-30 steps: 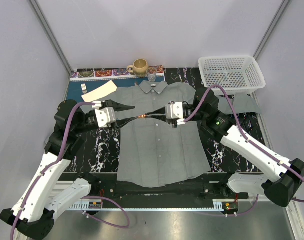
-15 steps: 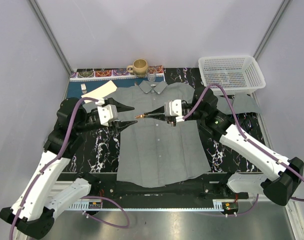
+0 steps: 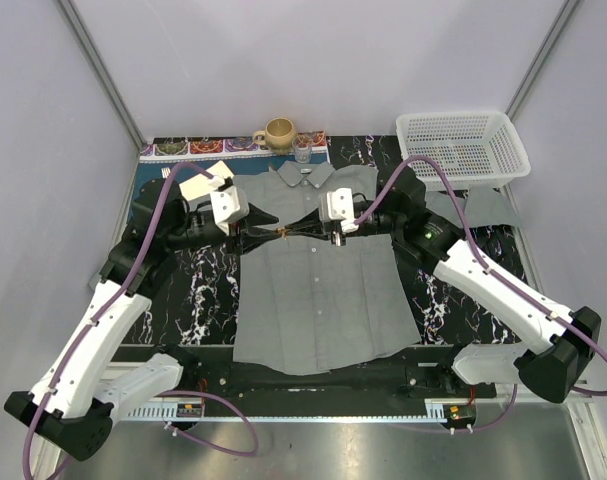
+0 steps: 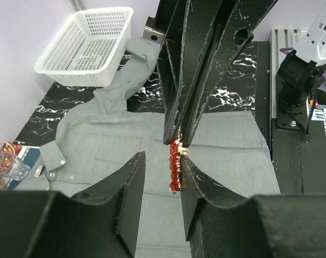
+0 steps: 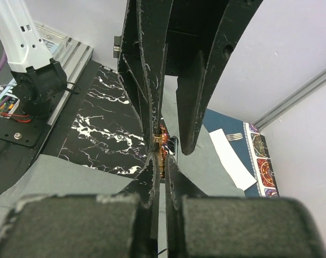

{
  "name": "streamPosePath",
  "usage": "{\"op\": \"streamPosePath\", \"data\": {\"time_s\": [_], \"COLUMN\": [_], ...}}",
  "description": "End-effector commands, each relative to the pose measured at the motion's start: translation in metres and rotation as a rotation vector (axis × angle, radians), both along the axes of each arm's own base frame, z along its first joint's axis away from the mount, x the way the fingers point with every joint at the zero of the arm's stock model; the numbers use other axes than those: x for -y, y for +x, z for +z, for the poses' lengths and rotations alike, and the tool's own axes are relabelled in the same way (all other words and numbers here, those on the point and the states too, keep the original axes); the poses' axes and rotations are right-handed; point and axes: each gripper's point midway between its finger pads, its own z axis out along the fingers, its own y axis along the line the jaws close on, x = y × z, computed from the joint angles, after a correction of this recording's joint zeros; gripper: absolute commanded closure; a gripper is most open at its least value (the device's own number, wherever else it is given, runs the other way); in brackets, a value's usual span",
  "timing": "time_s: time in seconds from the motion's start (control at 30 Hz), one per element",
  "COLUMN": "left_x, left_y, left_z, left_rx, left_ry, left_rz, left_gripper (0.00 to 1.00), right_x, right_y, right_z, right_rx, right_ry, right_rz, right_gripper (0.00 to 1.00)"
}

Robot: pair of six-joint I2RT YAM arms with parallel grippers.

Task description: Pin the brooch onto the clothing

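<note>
Right gripper (image 4: 176, 141): fingers pressed together, pinching the top of the brooch (image 4: 175, 167), which hangs from their tips.
Left gripper (image 4: 161, 161): jaws apart, one on either side of the dangling brooch. One finger looks to be just beside it or grazing it, and the other stands clear.
Brooch: a small orange-red cluster held in the air between the two arms. It sits above the upper chest of the grey shirt (image 3: 318, 300), below the collar (image 3: 305, 172) and beside the button row.
Shirt: lies flat and face up on the table, with no ornament pinned to it yet.
Risk, the handover: if the left jaws close off-centre, I'd expect them to push the brooch sideways out of the right gripper's thin pinch. It could then twist or drop onto the cloth.
Risk, release timing: if the right fingers let go before the left has a firm hold, the piece would likely fall. Something so small would be hard to pick up again from soft fabric.
Risk, crowding: the four fingertips are packed very close together and could knock one another.
Hard to see: from above the brooch is only a speck, so its height over the shirt cannot be judged there.
Hidden: how the brooch fastens, and which way its back faces, cannot be made out in any view. In the right wrist view its own fingers cover part of it.
</note>
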Motion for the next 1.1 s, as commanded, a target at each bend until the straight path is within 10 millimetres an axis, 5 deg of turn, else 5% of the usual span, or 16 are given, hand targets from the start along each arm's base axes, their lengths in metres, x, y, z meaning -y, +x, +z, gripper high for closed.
{"op": "streamPosePath", "data": {"time_s": [0.0, 0.2, 0.4, 0.47, 0.5, 0.6, 0.87, 1.07], "left_x": [-0.002, -0.002, 0.000, -0.002, -0.003, -0.011, -0.038, -0.042], "left_y": [0.001, 0.003, 0.006, 0.007, 0.008, 0.014, 0.049, 0.057], "left_z": [0.020, 0.015, 0.012, 0.017, 0.013, 0.022, 0.024, 0.019], "left_rx": [0.055, 0.060, 0.053, 0.060, 0.054, 0.061, -0.204, -0.428], "left_ry": [-0.016, 0.006, 0.005, -0.017, -0.018, -0.069, -0.276, -0.397], "left_rz": [0.016, 0.016, 0.018, 0.044, 0.051, 0.116, 0.324, 0.360], "left_gripper": [0.64, 0.72, 1.00, 1.00, 1.00, 1.00, 1.00, 1.00], "right_x": [0.000, 0.000, -0.001, -0.001, 0.001, 0.008, 0.026, 0.040], "right_y": [-0.010, -0.009, -0.004, 0.003, 0.010, 0.017, 0.038, 0.054], "right_z": [0.020, 0.020, 0.028, 0.039, 0.043, 0.055, 0.043, 0.022], "right_rx": [0.009, 0.012, -0.018, -0.044, -0.083, -0.125, -0.322, -0.539], "right_ry": [0.025, 0.025, 0.039, 0.069, 0.080, 0.116, 0.067, -0.014], "right_rz": [0.036, 0.032, -0.003, -0.047, -0.098, -0.182, -0.308, -0.318], "right_gripper": [1.00, 1.00, 0.96, 0.69, 0.43, 0.17, 0.12, 0.12]}}
